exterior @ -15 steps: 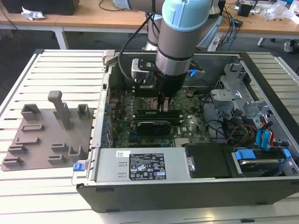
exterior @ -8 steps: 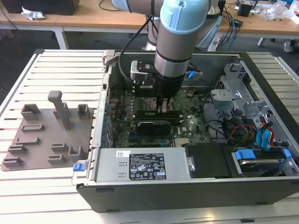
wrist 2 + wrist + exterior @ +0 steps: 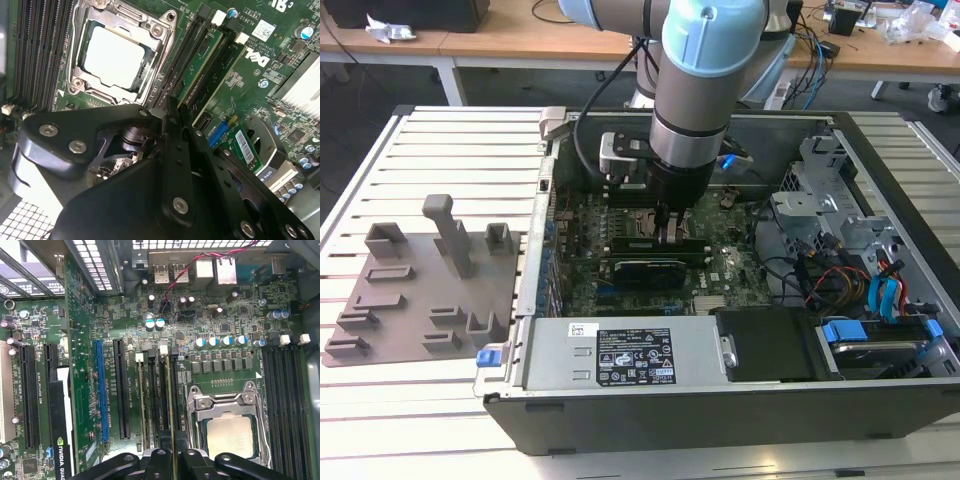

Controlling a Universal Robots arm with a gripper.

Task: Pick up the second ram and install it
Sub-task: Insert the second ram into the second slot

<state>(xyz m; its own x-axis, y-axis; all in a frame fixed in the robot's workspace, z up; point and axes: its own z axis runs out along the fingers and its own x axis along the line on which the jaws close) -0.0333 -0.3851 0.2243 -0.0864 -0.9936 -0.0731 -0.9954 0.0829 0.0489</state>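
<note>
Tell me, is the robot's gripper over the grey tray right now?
No, in the exterior view the gripper is down inside the computer case, over the motherboard.

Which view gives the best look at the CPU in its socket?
The second wrist view: the CPU lies whole and unobstructed. The first wrist view shows it too, with one edge hidden. In the exterior view the arm stands over that spot.
</note>
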